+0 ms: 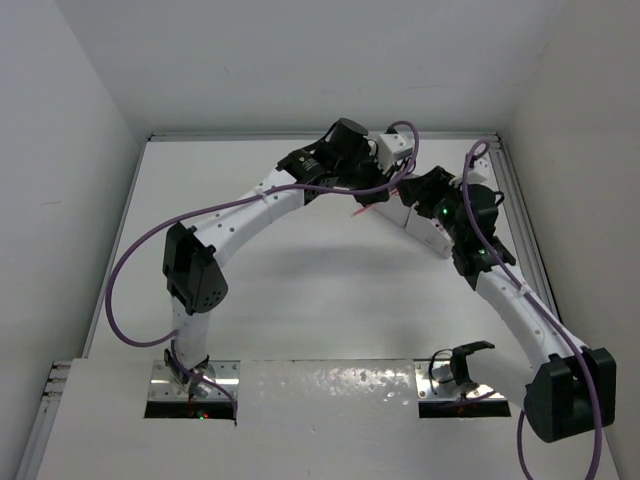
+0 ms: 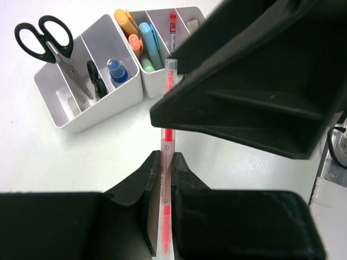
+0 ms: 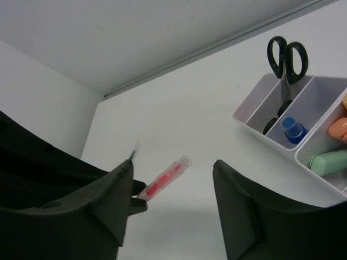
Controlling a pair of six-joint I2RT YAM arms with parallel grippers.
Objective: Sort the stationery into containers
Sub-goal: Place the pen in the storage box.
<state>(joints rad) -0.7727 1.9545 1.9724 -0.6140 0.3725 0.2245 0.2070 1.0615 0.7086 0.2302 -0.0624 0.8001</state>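
Near organiser (image 2: pixel 100 111), left tool (image 2: pixel 166 149) clamps red pen (image 2: pixel 165 214) (right tool (image 3: pixel 173 168) agape).

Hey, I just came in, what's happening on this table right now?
Stationery is being sorted into a white organiser. The left hand is clamped on a thin red pen, held above the table just short of the organiser. The right hand is open close by and grips nothing. Scissors, a blue-capped bottle and highlighters already stand in the compartments.
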